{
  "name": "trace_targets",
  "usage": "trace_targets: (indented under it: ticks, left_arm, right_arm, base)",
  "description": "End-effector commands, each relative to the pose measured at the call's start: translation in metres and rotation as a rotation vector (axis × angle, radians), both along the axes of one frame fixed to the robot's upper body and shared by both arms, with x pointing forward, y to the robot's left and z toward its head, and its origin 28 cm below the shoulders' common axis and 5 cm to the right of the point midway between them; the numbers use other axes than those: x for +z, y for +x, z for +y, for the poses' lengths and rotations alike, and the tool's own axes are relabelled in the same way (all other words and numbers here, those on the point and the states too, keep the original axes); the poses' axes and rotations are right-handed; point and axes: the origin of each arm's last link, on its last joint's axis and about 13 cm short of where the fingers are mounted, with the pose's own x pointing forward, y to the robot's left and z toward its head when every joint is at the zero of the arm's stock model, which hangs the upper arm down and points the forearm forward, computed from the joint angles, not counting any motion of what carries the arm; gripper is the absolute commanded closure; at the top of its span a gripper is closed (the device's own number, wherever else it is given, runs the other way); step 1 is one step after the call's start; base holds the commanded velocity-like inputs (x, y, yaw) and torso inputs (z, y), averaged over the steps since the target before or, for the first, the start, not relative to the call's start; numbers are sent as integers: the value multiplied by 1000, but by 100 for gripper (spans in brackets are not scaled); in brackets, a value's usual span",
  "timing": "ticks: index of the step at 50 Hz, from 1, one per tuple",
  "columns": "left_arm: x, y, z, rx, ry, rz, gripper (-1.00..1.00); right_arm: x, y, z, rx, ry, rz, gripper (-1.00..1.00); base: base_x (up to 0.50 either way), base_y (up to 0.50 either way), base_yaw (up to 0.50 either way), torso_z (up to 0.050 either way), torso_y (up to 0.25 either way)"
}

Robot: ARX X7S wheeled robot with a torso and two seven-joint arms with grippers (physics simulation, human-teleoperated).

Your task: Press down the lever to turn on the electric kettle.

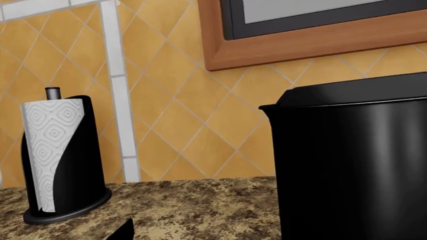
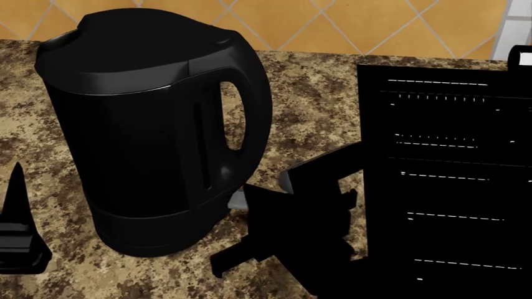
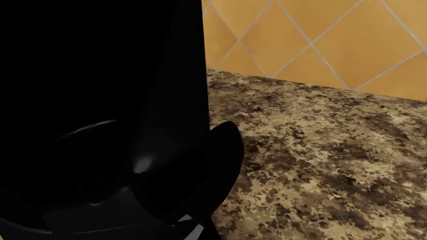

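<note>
With its jaw state impossible to tell, the black right gripper (image 2: 270,199) hovers at the small light-grey lever tab (image 2: 238,199) beneath the loop handle of the tall glossy black plastic electric kettle (image 2: 141,137), so the pressing step seems in hand and calls for a short downward push.

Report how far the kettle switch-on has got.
Done: the right gripper has reached the foot of the electric kettle, beside the handle. In hand: it sits at the grey lever, contact unclear. Left: pressing it down; nothing shows the kettle is on. The left gripper waits aside.

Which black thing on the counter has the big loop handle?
The electric kettle, the tall shiny jug with a domed lid. The paper towel holder carries a white roll, and the stovetop is flat; neither has a handle.
</note>
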Motion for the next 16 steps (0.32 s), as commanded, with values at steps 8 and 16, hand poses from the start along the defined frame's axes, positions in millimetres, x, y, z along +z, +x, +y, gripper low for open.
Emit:
trace_targets:
  ticks: [8, 16]
  left_arm:
    - [-2, -1, 2, 4, -12, 1, -100]
    - [-1, 0, 1, 1, -7, -1, -100]
  right_arm:
    - [-79, 16, 6, -92, -196, 221, 100]
    - [-85, 15, 2, -107, -197, 236, 100]
  base:
    - [10, 9, 15, 0, 0]
    - [7, 6, 11, 0, 0]
